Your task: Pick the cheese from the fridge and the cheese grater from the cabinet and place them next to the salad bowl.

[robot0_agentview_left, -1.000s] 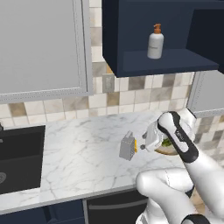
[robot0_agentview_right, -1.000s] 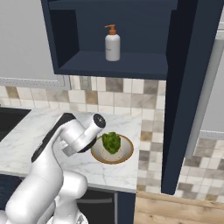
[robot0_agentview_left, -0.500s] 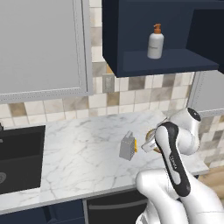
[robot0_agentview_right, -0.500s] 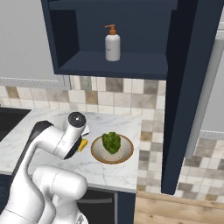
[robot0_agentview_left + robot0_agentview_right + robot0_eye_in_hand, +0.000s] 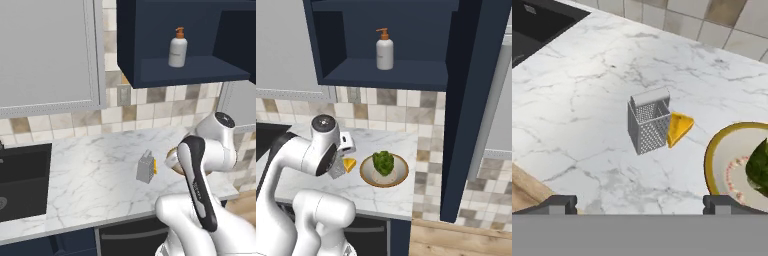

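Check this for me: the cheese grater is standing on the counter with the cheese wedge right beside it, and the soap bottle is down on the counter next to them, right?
Not quite. The soap bottle stands on the shelf of the navy cabinet above, as the right base view shows. The rest holds: the cheese grater stands on the counter with the cheese right beside it.

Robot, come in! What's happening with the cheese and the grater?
Gripper open, empty, above counter. Cheese grater upright, cheese touching it, both beside salad bowl. Nothing in the way.
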